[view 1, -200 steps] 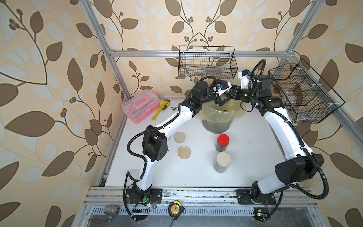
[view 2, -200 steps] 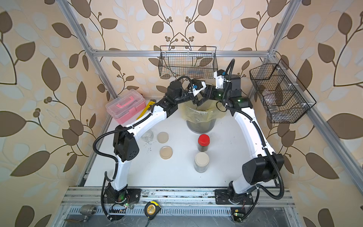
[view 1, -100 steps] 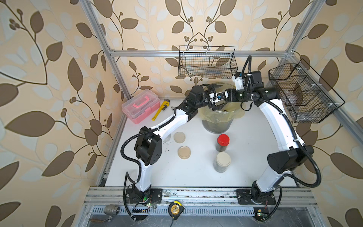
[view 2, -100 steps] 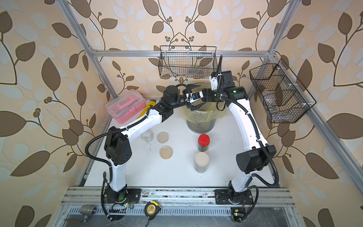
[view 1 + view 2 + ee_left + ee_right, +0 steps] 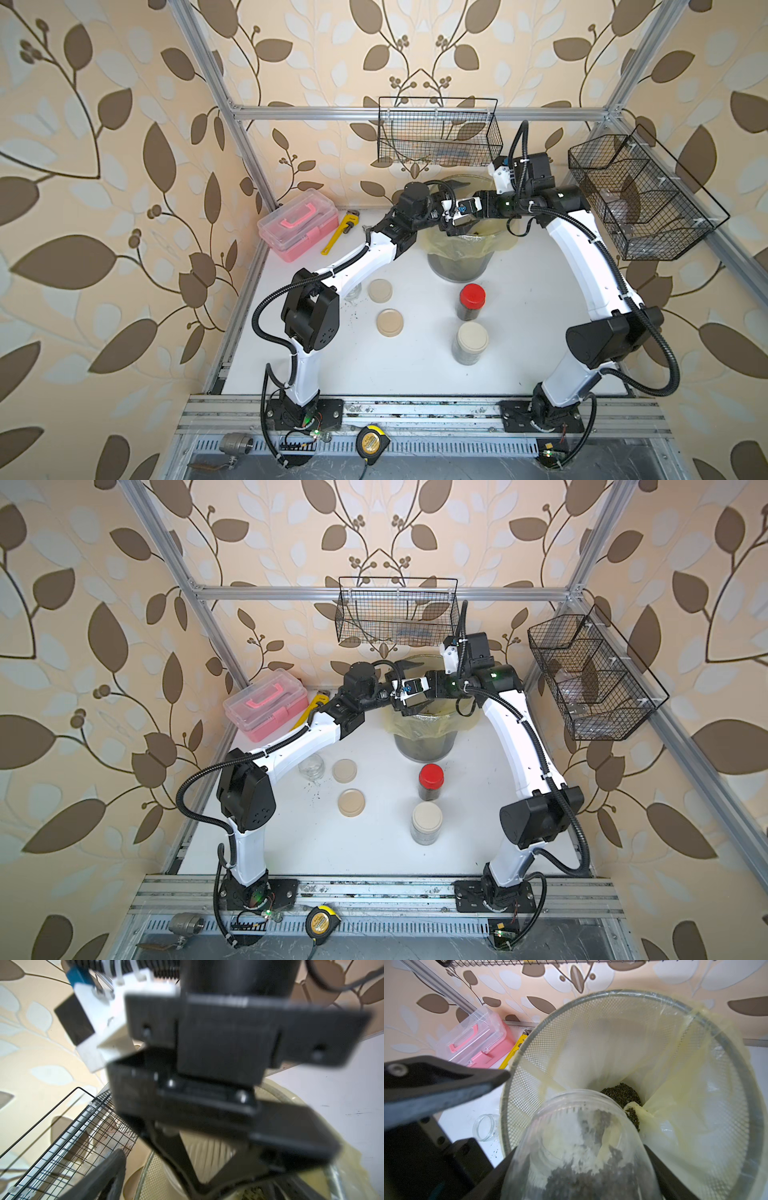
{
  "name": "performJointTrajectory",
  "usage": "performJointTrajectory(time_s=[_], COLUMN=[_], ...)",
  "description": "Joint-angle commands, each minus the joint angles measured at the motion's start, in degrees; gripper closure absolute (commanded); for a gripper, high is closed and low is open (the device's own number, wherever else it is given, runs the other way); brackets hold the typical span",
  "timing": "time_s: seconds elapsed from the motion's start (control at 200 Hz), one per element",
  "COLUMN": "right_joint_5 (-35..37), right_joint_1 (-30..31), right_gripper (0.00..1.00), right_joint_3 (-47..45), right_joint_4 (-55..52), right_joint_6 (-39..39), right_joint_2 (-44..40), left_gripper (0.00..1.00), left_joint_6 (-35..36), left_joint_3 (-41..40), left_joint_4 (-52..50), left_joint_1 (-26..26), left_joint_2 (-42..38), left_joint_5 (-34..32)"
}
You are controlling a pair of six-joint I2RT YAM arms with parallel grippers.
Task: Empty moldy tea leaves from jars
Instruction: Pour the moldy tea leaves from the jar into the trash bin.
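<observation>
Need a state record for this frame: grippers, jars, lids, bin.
right gripper: shut on open jar, tipped over the bin, some contents left inside
left gripper: open, empty, next to the right gripper by the bin's rim
bin: lined, tea leaves at the bottom
empty jar: lidless, on the table
loose lids: two, beige, on the table
closed jars: red-lidded jar, beige-lidded jar, the red-lidded one filled

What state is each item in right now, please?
bin: lined, tea leaves at bottom
held jar: lidless, tipped over bin, tea leaves inside
spare jar: lidless, upright, empty
red-lidded jar: closed, upright
beige-lidded jar: closed, upright
toolbox: closed
left gripper: open
right gripper: shut on held jar
</observation>
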Motion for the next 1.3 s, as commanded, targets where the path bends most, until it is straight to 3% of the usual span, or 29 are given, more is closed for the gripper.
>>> performJointTrajectory(time_s=[0.0, 0.305, 0.555, 0.64, 0.77, 1.02, 1.22, 1.294], right_joint_5=[-5.5, -10.3, -11.5, -11.5, -11.4, -10.4, -10.0, -8.0], right_joint_1=[-0.2, -0.1, -0.1, 0.0, 0.2, 1.1, 1.0, 0.9], right_gripper=[0.75, 0.75, 0.75, 0.75, 0.75, 0.75, 0.76, 0.76], right_joint_3=[-1.2, -3.0, -2.5, -2.7, -3.1, -5.2, -5.4, -4.8], right_joint_4=[5.1, 7.0, 7.9, 8.5, 10.0, 15.0, 17.0, 16.3], right_joint_6=[1.4, 2.5, 3.0, 3.5, 4.6, 7.7, 9.2, 8.7], right_joint_2=[-4.3, -6.0, -5.3, -5.3, -5.7, -5.5, -4.7, -4.6], left_gripper=[0.01, 0.01, 0.16, 0.22, 0.4, 0.5, 0.5, 0.43], left_joint_6=[0.7, -2.3, -4.2, -5.2, -9.9, -26.4, -31.3, -31.7], left_joint_3=[3.4, 12.4, 14.8, 14.8, 16.8, 16.5, 15.7, 15.7], left_joint_4=[-0.4, -2.8, -5.5, -5.3, -3.9, 2.1, 1.4, 1.0], left_joint_1=[0.7, 0.7, 0.7, 0.7, 0.7, 0.6, 0.6, 0.6], left_joint_2=[-2.3, 2.0, 3.5, 3.6, 3.9, 5.4, 5.4, 4.7], left_joint_5=[3.0, 8.8, 10.1, 8.9, 5.1, -2.4, -6.6, -8.2])
